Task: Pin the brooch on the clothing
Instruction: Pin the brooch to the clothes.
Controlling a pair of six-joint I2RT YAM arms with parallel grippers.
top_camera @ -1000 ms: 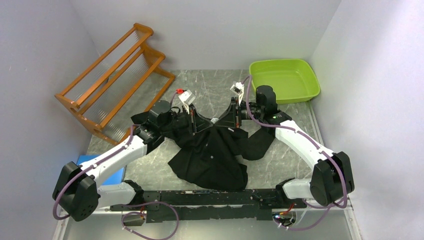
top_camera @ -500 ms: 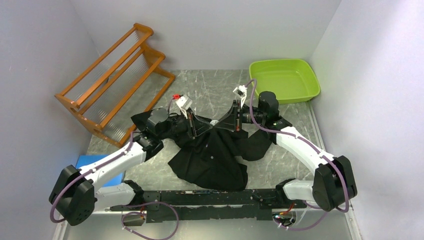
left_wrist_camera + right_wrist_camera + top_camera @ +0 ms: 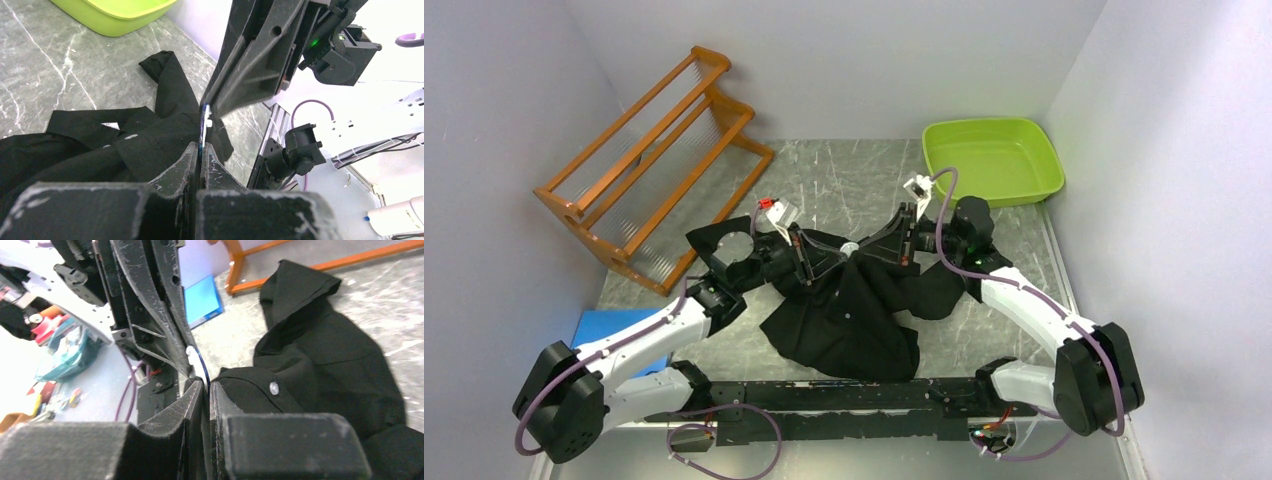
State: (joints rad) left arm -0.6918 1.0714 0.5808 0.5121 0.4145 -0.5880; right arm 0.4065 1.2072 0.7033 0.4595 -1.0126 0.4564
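The black shirt (image 3: 854, 320) lies crumpled mid-table, its upper part lifted between the arms. It also shows in the left wrist view (image 3: 145, 145) and, with a pale button, in the right wrist view (image 3: 325, 355). The brooch (image 3: 849, 246) is a thin disc with a blue rim and a white part, seen edge-on (image 3: 204, 122) (image 3: 199, 362). My left gripper (image 3: 816, 262) (image 3: 201, 146) and right gripper (image 3: 886, 243) (image 3: 206, 384) meet tip to tip above the shirt. Each is shut on the brooch's edge. Whether fabric is pinched too is hidden.
A green tub (image 3: 991, 160) stands at the back right. An orange wooden rack (image 3: 649, 160) stands at the back left. A blue flat object (image 3: 619, 330) lies near the left arm. A white wall is close on the right.
Both wrists have drawn back towards the near side and outward, left to the left and right to the right. The fingertips stay meeting over the shirt's middle.
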